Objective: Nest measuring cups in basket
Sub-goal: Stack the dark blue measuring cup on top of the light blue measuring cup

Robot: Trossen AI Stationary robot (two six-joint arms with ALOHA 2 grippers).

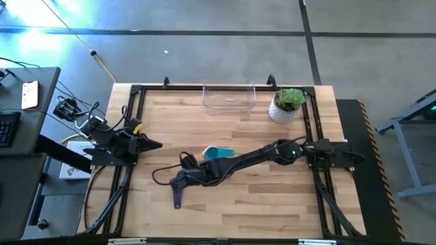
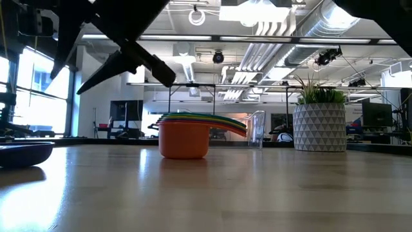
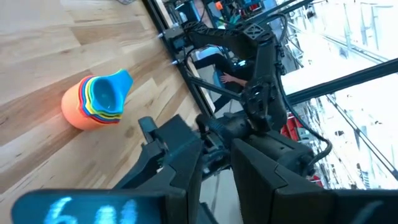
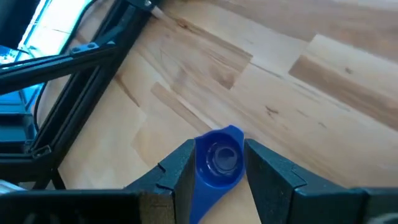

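A nested stack of measuring cups (image 1: 218,153), orange on the outside and teal innermost (image 3: 99,99), stands on its base at the table's middle. The clear basket (image 1: 229,97) sits at the far edge. My right gripper (image 1: 178,182) reaches across to the near left of the stack and is part open above a purple cup (image 4: 219,158). My left gripper (image 1: 155,144) hangs open above the table's left side, left of the stack, with nothing between its fingers. My right gripper holds its two fingers apart above the purple cup's round bowl (image 4: 217,163). The fingers slant down from the table's right. The handle (image 1: 177,199) sticks out toward the near edge. The cup rests on the table.
A white pot with a green plant (image 1: 286,105) stands right of the basket. Black frame rails (image 1: 129,122) run along the table's sides. A dark cable (image 1: 163,173) loops beside my right gripper. Bare wood lies between the stack and the basket.
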